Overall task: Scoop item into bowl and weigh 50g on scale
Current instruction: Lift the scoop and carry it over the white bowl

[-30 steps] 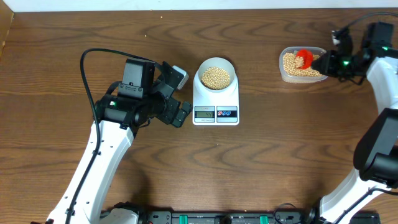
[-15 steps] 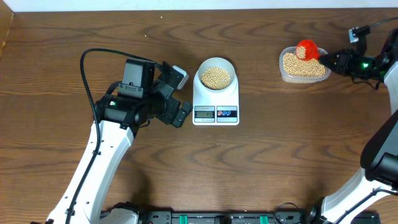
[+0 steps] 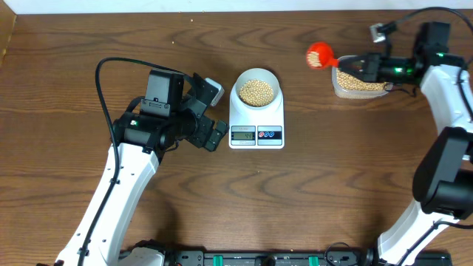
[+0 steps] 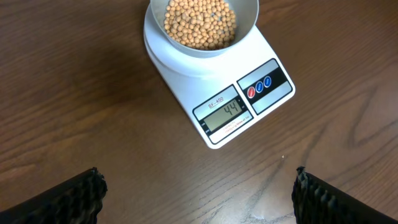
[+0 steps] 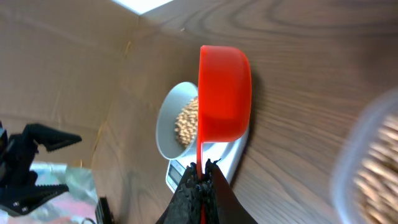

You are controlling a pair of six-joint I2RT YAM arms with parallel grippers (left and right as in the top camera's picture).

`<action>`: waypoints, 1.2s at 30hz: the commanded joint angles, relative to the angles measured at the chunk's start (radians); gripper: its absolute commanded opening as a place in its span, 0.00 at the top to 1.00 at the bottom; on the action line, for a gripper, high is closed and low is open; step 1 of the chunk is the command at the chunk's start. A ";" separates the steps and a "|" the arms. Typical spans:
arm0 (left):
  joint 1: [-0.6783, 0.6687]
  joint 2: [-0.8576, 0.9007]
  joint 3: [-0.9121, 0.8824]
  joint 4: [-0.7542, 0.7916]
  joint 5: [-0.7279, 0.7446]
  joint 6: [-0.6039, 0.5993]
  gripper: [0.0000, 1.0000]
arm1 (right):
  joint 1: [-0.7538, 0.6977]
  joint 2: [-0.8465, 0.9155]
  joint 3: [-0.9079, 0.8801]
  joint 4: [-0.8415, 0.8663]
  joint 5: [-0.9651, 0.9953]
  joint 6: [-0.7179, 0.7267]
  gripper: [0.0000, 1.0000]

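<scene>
Since a second ago the red scoop has left the clear tub. It now hangs over bare table between the tub and the scale. The left arm has not shifted.

The right gripper is clenched on the scoop's thin handle and holds the cup level, I judge so that nothing spills on the way. Its wrist view shows the cup only from outside, so I cannot tell how much it carries.

The white bowl sits on the scale's platform, part-filled with beans; more beans lie in the tub. The display reads 44, so I take the step in hand to be a small top-up.

The left gripper stands released and empty just beside the scale. I judge it is parked there so that its camera keeps the reading in sight. The next pour should be sparing, since a full cup would likely overshoot.
</scene>
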 commanded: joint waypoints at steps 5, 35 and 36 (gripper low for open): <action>0.003 0.007 0.013 -0.003 0.012 0.016 0.02 | 0.115 0.005 0.013 0.043 -0.038 -0.019 0.99; 0.003 0.007 0.013 -0.003 0.012 0.016 0.02 | 0.367 -0.056 0.014 -0.045 0.323 -0.117 0.98; 0.003 0.007 0.013 -0.003 0.012 0.016 0.02 | 0.370 -0.056 0.013 -0.045 0.327 -0.121 0.98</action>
